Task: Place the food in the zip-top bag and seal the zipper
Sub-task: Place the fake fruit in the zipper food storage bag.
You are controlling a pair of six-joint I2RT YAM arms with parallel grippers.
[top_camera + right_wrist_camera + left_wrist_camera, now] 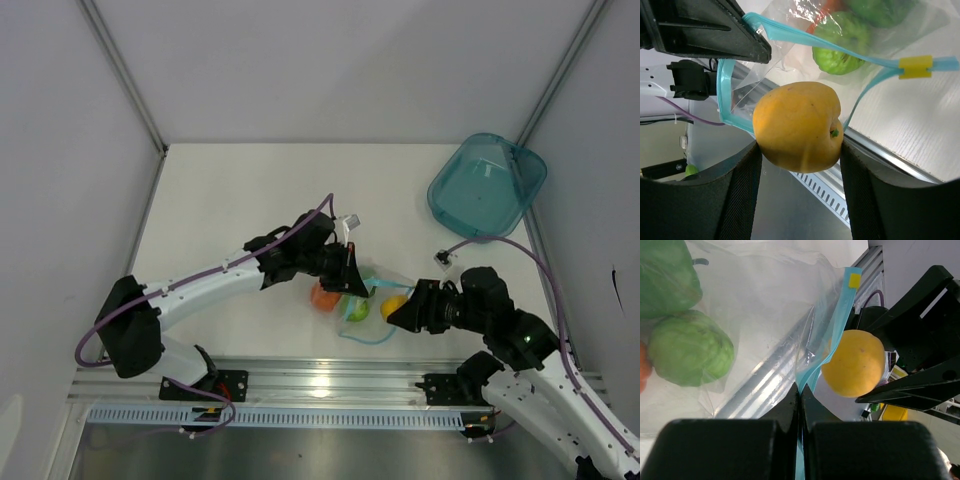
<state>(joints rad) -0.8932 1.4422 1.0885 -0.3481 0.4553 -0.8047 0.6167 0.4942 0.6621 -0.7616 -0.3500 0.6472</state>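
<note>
A yellow toy fruit [797,127] sits clamped between the two fingers of the right gripper [799,155], held at the open mouth of the clear zip-top bag [765,315]. Whether it has passed the blue-teal zipper [865,57] cannot be told. In the right wrist view the two zipper strips gape apart, one running above the fruit and the other curving behind it, with a small yellow tab [915,66] where they meet at about 2 o'clock from the fruit.

Three pieces already lie inside the bag: a light green fruit [690,355], a dark green one [665,275] beside it, and an orange-red one [323,296] deepest in, at 9 o'clock from the light green piece in the overhead view.

The left gripper [800,395] is pinched tight on the zipper strip, its fingers pressed together with the teal band caught between them, holding up that side of the mouth. Overhead, it meets the bag from 10 o'clock and the right gripper comes in from 3 o'clock.

The bag rests at the 6 o'clock edge of the white table [230,200], just beyond the aluminium rail [320,380] that carries the arm bases. A translucent teal bowl [490,190] sits well apart — at about 1 o'clock from the bag, tilted against the enclosure's right wall.
</note>
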